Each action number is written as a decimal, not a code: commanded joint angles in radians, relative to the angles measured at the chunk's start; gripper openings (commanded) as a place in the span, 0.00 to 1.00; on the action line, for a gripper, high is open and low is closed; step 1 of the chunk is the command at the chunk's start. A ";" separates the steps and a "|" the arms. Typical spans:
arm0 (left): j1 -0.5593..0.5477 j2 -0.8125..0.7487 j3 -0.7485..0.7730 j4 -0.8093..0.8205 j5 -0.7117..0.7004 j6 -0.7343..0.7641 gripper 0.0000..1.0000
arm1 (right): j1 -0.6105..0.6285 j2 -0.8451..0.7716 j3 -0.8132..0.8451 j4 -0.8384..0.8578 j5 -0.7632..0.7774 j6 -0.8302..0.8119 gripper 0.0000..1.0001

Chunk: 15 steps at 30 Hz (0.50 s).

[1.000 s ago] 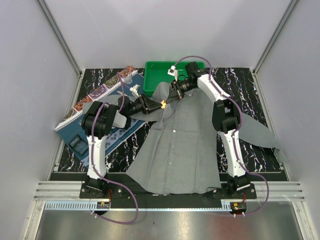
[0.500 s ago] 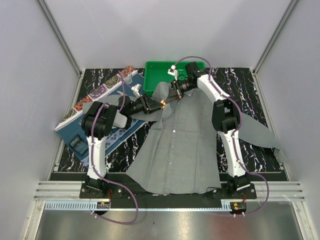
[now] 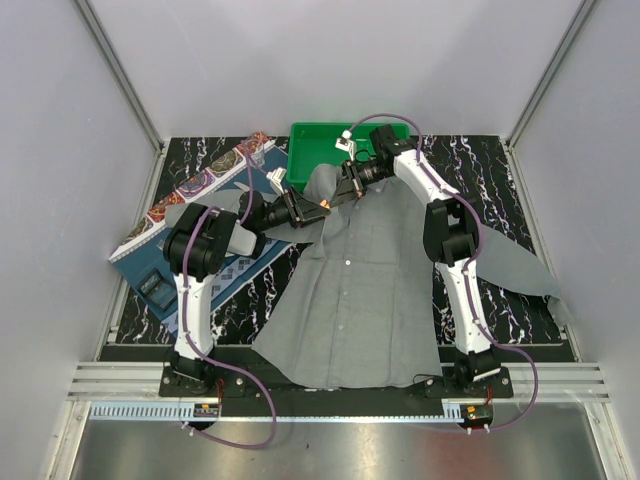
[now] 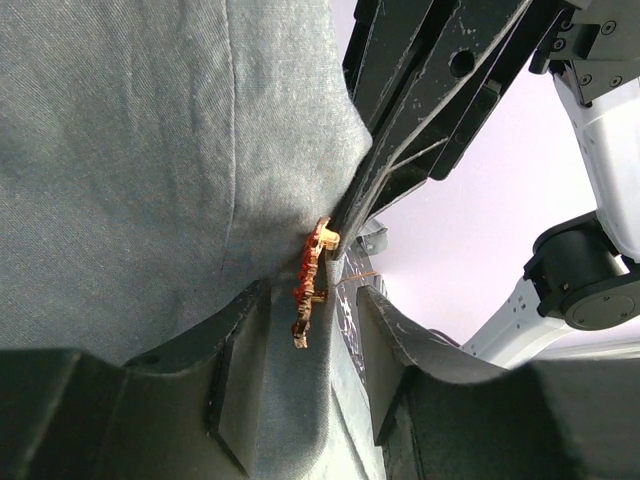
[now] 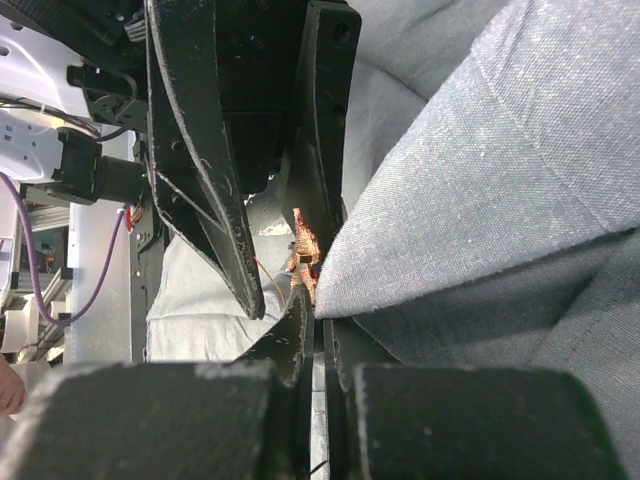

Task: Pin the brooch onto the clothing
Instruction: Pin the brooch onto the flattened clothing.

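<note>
— What's nearest you?
— A metal rail (image 3: 330, 375) along the near edge, where I'm bolted down. Beyond it runs the table (image 3: 265, 290), black with white marble veins. Pale walls (image 3: 320, 60) close it in on three sides, and metal posts (image 3: 120, 80) stand in the far corners.

— And on the table?
— A grey shirt (image 3: 370, 290) is spread across the middle, buttons up, with one sleeve trailing off to my right. To my left a blue patterned placemat (image 3: 150, 225) lies slantwise, and part of the shirt's other sleeve lies across it.

— Any containers?
— A small dark boxy thing (image 3: 158, 286) sits at the placemat's near corner. It's too small for me to tell what it holds. Farther off, a green bin (image 3: 308, 150) stands at the table's far edge, behind the collar (image 3: 322, 182). The collar and my right arm (image 3: 440, 220) cover part of it, so I can't tell its contents.

— Your grippers?
— They meet just in front of the bin, at the collar end. My right gripper (image 5: 318, 330) is clenched on a raised fold of the shirt. My left gripper (image 4: 315, 300) has its fingers apart, one on either side of that fold.

— The brooch?
— The brooch (image 4: 311, 282), red-orange and seen edge-on, is between my left fingertips. It lies against the fold, right at the right gripper's tips. Whether my left fingers actually grip it, I cannot tell.
</note>
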 commanded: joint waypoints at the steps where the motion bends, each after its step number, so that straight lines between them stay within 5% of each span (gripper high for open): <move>1: -0.004 -0.044 0.016 0.453 -0.003 0.022 0.44 | -0.003 -0.029 -0.003 0.011 -0.060 0.001 0.00; 15: -0.009 -0.038 0.019 0.453 -0.034 0.008 0.30 | -0.008 -0.053 -0.050 0.010 -0.078 -0.029 0.00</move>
